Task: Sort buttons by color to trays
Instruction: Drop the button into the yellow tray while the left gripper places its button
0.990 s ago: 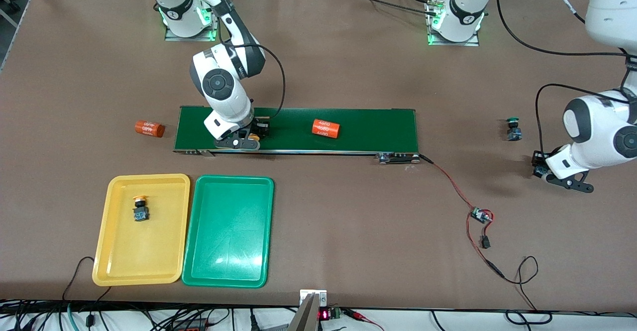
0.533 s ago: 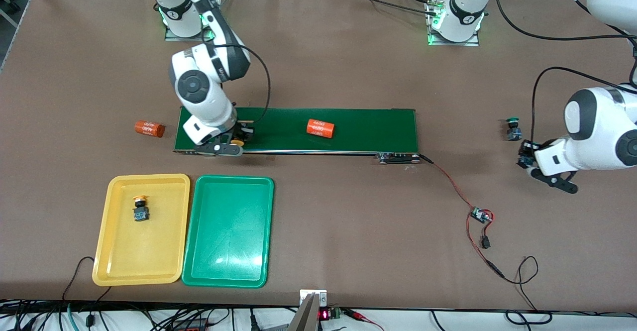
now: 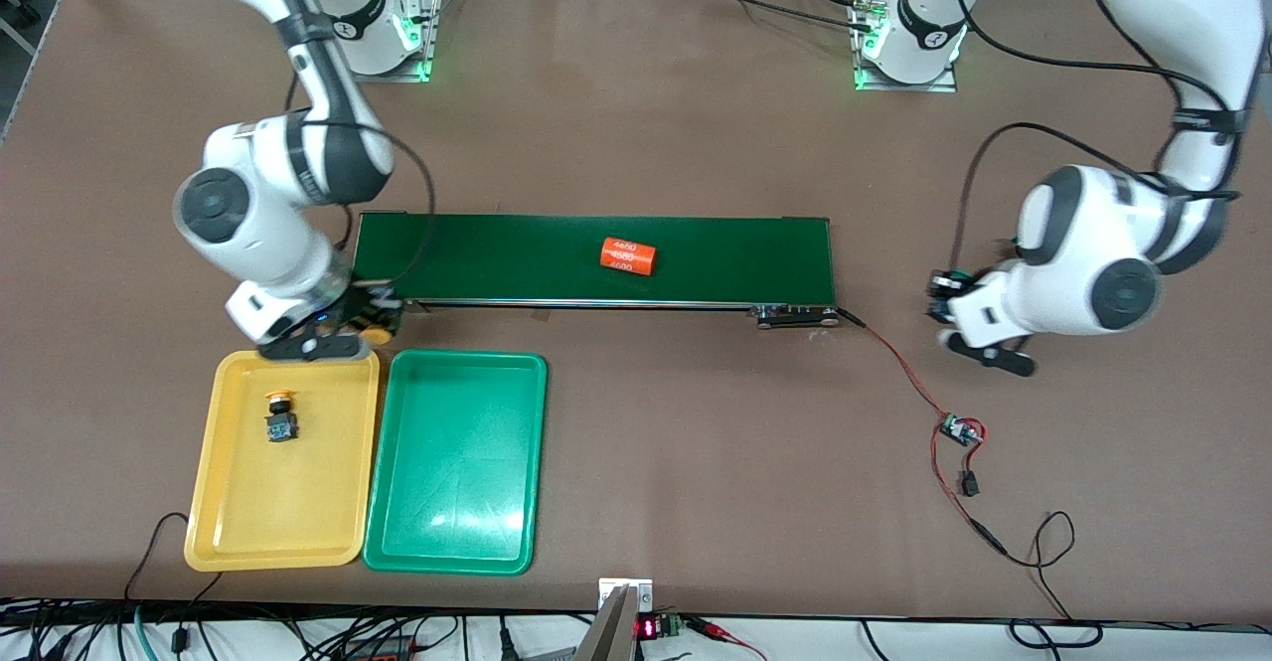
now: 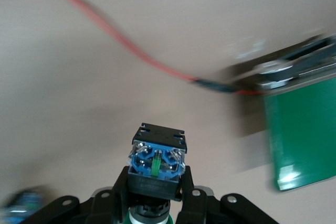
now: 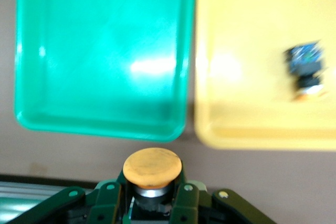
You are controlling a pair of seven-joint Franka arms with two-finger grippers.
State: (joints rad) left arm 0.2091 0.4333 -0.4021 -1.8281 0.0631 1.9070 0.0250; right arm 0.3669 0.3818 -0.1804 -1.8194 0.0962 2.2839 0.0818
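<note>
Two trays lie side by side between the belt (image 3: 596,258) and the front camera: the yellow tray (image 3: 238,532) at the right arm's end of the table and the green tray (image 3: 457,532) touching it on the side toward the left arm. One yellow-capped button (image 3: 279,418) rests inside the yellow tray, in the half closer to the belt. The right gripper (image 5: 153,199) hangs over the strip of table between the belt's end and the yellow tray's rim, its fingers pinching a second yellow-capped button (image 5: 152,171) with the cap facing outward toward the trays. The left gripper (image 4: 156,195) is up over bare table past the belt's other end, toward the left arm's end, clamped on a button body (image 4: 157,161) whose blue-and-black underside points away from the wrist; its cap colour cannot be made out. An orange cylinder (image 3: 628,256) lies on the belt near its middle. A red wire (image 3: 899,368) runs from the belt's end to a small circuit board (image 3: 960,431).
</note>
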